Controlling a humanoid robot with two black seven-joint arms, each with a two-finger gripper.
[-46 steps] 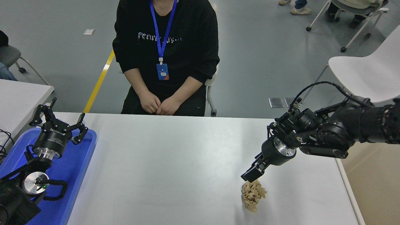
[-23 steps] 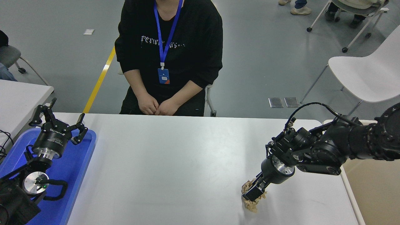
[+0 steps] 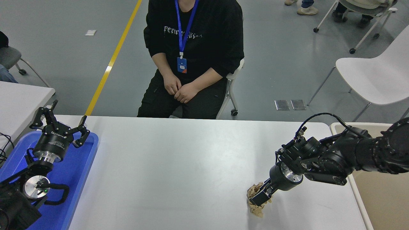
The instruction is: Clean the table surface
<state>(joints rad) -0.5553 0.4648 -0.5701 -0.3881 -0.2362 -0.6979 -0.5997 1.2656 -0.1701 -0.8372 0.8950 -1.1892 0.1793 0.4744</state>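
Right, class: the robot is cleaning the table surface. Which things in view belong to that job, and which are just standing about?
Belonging to the job:
- the table surface
- the crumpled brown paper lying on it
- the right gripper, down on the paper

Standing about:
- the blue tray
- the left gripper, parked open over the tray
- the seated person
- the white chair

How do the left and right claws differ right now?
The left claw is spread open above the blue tray, touching nothing; the right claw is pressed into the crumpled tan paper on the table surface. The left points away from the camera; the right angles down. Both are black.
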